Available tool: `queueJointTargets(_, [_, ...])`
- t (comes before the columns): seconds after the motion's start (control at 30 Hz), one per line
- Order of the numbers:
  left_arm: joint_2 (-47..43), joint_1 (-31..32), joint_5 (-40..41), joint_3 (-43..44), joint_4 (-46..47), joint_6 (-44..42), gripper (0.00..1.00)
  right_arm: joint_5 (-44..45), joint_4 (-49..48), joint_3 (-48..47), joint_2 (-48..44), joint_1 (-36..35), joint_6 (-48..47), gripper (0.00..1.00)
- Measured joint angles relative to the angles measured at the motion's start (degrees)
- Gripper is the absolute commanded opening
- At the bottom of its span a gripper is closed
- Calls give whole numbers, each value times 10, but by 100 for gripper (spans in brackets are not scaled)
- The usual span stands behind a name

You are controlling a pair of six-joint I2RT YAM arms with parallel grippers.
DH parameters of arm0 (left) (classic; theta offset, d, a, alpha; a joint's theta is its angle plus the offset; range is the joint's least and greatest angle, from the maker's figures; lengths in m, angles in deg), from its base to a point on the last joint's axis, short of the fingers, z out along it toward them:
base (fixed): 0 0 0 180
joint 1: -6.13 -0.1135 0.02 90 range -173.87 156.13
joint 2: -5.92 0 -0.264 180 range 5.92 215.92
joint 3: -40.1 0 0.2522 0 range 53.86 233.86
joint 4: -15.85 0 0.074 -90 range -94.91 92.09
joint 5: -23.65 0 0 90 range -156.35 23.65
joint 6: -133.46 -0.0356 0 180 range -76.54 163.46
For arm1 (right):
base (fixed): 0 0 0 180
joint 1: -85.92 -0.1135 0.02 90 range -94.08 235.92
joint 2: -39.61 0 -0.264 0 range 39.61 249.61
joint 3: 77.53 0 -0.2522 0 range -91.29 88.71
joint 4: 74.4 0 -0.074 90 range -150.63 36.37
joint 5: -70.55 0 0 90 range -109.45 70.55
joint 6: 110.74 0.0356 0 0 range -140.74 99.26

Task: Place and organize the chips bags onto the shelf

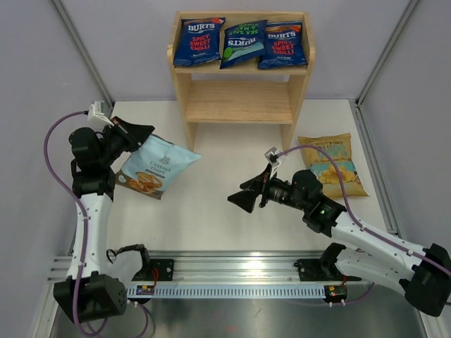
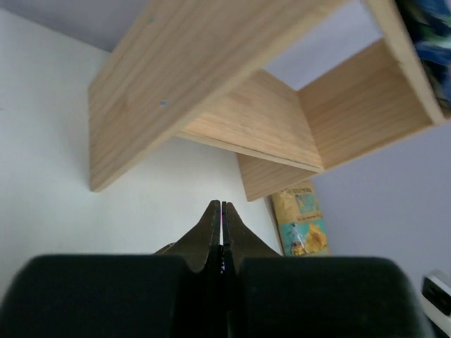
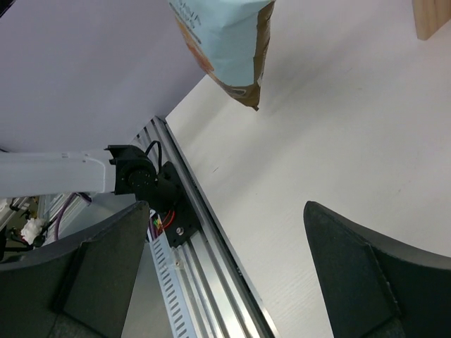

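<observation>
The wooden shelf (image 1: 239,70) stands at the back centre. Three dark-blue Burts bags lie on its top tier: a red-label one (image 1: 198,41), a green-label one (image 1: 243,44) and a second red-label one (image 1: 282,45). My left gripper (image 1: 144,134) is shut on the top edge of the pale blue-tan bag (image 1: 156,167) and holds it off the table, left of the shelf. In the left wrist view the gripper (image 2: 222,205) is shut on a thin edge. My right gripper (image 1: 243,199) is open and empty at mid-table. The yellow bag (image 1: 331,163) lies flat at the right.
The shelf's lower tier (image 1: 239,104) holds nothing. An aluminium rail (image 1: 239,274) with the arm bases runs along the near edge. Grey walls enclose the table on the left, right and back. The right wrist view shows the hanging pale bag (image 3: 225,42) and the rail (image 3: 204,246).
</observation>
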Motion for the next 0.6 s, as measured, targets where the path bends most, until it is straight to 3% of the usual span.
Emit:
queueJointTargets(0.27, [-121, 73, 2, 4, -20, 19, 0, -38, -47, -77, 100, 0, -40, 100])
queueJointTargets(0.6, [-177, 194, 51, 40, -44, 43, 0, -95, -120, -128, 149, -23, -70, 99])
